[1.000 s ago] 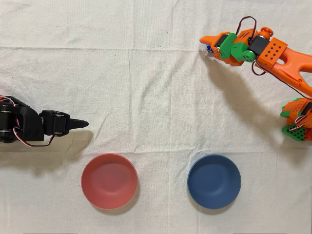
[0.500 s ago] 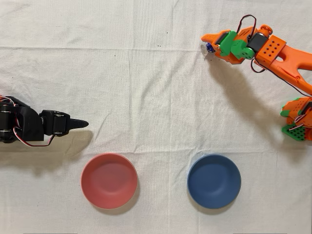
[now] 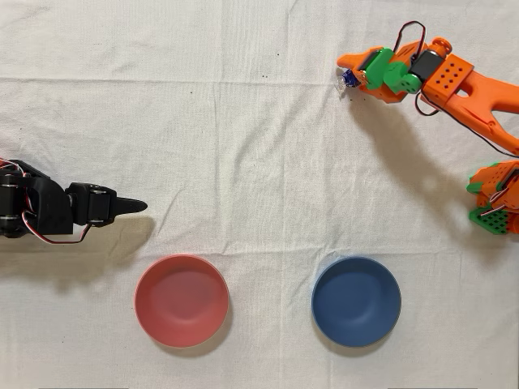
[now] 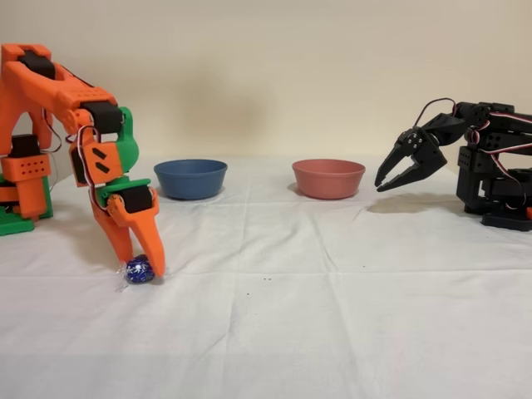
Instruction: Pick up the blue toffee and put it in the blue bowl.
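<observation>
In the fixed view the pincer [image 4: 141, 264] stood open around the blue toffee [image 4: 139, 269] at the worktop's near left, partly hiding it, well apart from the blue bowl [image 4: 190, 179].

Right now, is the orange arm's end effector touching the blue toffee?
Touching. In the fixed view the end effector points down at the cloth and the blue toffee sits between its two orange fingers, against one of them but not yet pressed between them.
</observation>
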Robot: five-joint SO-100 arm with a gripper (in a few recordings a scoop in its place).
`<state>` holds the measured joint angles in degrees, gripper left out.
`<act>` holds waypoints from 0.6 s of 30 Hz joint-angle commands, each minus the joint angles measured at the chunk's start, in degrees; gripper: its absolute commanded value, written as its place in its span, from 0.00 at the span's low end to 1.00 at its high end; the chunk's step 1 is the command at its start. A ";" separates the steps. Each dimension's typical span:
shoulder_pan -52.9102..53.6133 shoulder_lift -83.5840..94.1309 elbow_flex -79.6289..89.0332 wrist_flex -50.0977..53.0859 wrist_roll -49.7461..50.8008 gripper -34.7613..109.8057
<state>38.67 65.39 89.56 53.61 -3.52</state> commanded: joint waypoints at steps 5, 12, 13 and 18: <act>0.35 -0.26 -3.08 0.35 -1.93 0.43; 0.44 -0.70 -3.43 0.35 -2.64 0.34; 0.44 -0.70 -3.52 0.35 -2.81 0.34; 0.44 -0.35 -3.87 0.44 -3.25 0.34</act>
<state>38.76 63.63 86.92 53.88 -5.80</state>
